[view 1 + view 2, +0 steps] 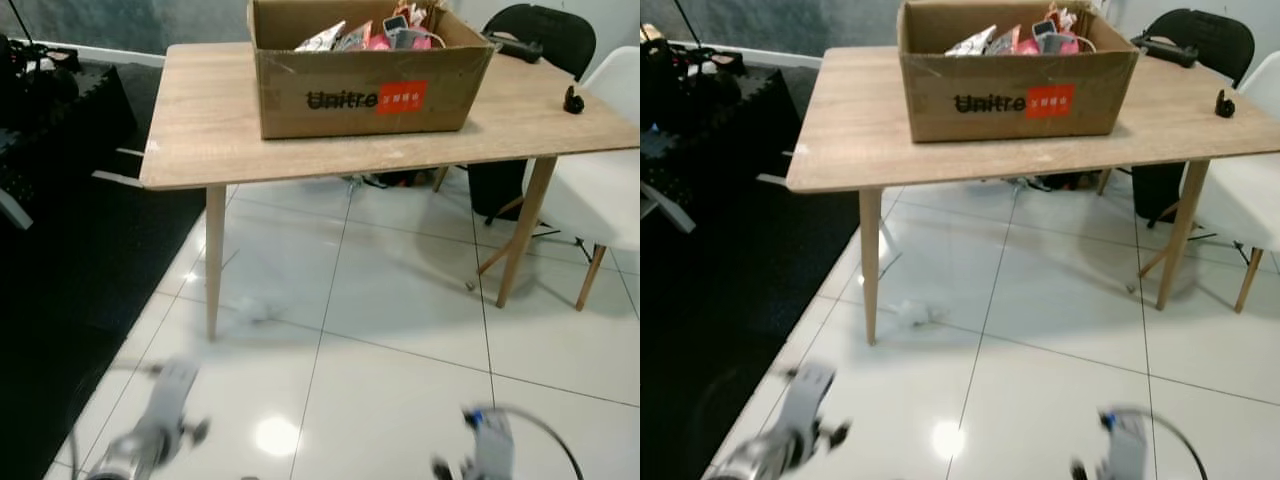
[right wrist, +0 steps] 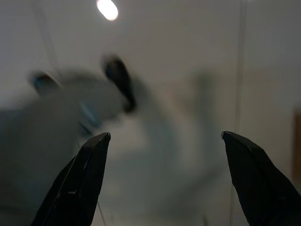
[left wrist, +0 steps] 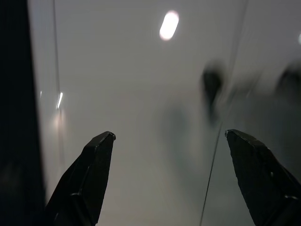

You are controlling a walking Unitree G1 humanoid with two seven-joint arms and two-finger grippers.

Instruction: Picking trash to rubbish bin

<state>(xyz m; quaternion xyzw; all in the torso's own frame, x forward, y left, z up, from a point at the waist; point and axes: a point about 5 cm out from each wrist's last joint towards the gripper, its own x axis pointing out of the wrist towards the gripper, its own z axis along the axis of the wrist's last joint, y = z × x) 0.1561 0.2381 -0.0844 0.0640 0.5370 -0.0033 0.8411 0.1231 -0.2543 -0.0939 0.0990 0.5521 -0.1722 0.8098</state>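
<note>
A crumpled piece of trash [image 1: 912, 313] lay on the white floor [image 1: 1060, 300] just beside the wooden table's [image 1: 850, 120] near-left leg. Both arms hung low before that table, left gripper [image 3: 169, 141] and right gripper [image 2: 164, 141] spread wide, holding nothing.

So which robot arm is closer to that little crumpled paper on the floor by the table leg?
Left. The left arm hangs just below the crumpled paper, slightly to its left. The right arm hangs farther off, across the tiles to its right.
</note>
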